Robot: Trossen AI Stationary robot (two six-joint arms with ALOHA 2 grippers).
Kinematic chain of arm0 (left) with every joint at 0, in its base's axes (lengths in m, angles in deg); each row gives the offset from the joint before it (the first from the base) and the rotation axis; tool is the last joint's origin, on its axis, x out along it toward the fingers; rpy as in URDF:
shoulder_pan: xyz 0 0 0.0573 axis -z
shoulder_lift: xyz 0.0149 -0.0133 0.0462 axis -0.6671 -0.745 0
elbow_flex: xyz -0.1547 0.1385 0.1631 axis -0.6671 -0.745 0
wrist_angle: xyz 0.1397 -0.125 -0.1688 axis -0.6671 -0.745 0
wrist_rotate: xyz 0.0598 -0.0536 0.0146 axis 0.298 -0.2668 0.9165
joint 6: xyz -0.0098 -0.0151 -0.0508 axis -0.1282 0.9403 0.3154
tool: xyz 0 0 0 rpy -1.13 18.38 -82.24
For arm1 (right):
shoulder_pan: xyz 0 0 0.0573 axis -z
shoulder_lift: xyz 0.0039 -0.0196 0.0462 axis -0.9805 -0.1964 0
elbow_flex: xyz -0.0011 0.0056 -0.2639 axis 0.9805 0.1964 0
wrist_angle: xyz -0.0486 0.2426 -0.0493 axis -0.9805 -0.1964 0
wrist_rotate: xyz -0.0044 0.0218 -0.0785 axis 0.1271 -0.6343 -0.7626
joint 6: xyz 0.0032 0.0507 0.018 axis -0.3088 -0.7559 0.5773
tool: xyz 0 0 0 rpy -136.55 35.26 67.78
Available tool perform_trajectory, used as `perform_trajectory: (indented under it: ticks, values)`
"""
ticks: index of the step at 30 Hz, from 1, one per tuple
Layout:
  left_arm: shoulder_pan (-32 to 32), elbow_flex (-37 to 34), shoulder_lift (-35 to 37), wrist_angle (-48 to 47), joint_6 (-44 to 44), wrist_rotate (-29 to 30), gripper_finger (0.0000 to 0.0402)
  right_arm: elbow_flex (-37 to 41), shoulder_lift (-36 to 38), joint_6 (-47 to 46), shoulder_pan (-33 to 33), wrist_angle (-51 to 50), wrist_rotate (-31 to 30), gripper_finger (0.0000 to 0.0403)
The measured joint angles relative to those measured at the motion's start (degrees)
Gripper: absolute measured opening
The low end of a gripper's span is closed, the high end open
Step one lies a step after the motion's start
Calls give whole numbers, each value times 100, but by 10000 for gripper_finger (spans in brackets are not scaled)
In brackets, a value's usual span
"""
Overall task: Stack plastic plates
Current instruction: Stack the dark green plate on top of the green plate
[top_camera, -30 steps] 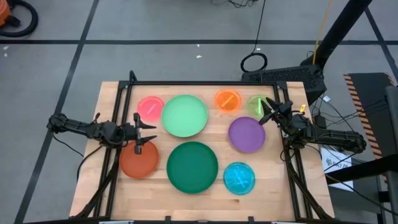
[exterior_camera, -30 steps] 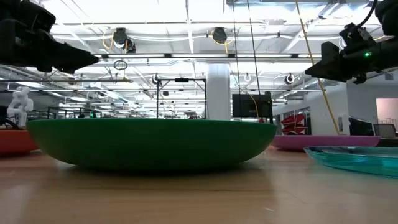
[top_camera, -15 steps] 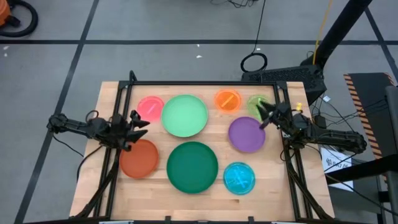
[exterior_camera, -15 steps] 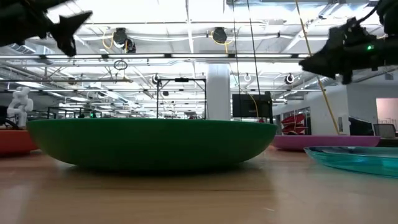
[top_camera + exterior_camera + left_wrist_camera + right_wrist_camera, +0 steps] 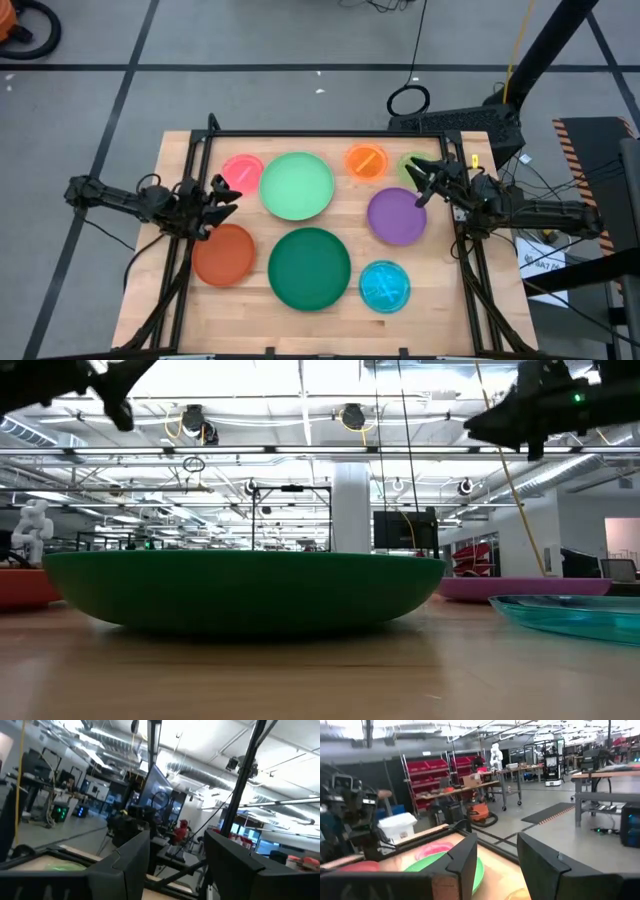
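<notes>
The high view shows eight plates, each flat on its base on the wooden table: pink [image 5: 241, 172], light green [image 5: 297, 185], orange [image 5: 366, 161], lime [image 5: 409, 163], purple [image 5: 397, 216], dark green [image 5: 310, 267], translucent blue [image 5: 385, 286] and red-orange [image 5: 223, 255]. My left gripper [image 5: 221, 196] hangs open in the air between the pink and red-orange plates. My right gripper [image 5: 424, 184] is open above the gap between the lime and purple plates. Both grippers sit high in the low view, the left gripper [image 5: 118, 388] and the right gripper [image 5: 497, 426].
A black frame [image 5: 320, 133] borders the table's far edge and runs down both sides under the arms. Bare wood [image 5: 250, 320] shows along the near edge. The dark green plate [image 5: 245, 592] fills the low view's middle.
Both grippers have risen. The left gripper lifted away from above the red-orange plate and drew a little toward the far edge. The right gripper climbed above the lime and purple plates. No plate has moved.
</notes>
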Motion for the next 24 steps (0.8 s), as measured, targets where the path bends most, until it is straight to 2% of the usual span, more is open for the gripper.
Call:
perform_trajectory:
  ticks: [3, 6, 9, 15, 20, 24]
  values:
    - [0, 525, -749, 8, 280, 82, 193, -505, -297, 107, 7, -537, -256, 132]
    - [-3, 1181, -1438, -631, 591, 120, 193, -958, -518, 248, 7, -1068, -645, 132]
    - [-11, 2011, -1953, -2172, 1267, 362, 193, -1261, -643, 269, 7, -1469, -893, 132]
    - [123, 3405, -3066, -5650, 3828, 485, 193, -1359, -675, 559, 7, -1641, -911, 132]
    - [535, 3743, -4008, -6966, 5565, 198, 193, -1359, -675, 676, 7, -1646, -911, 132]
    - [785, 3773, -4619, -7020, 6296, -50, 193, -1359, -675, 664, 7, -1712, -911, 132]
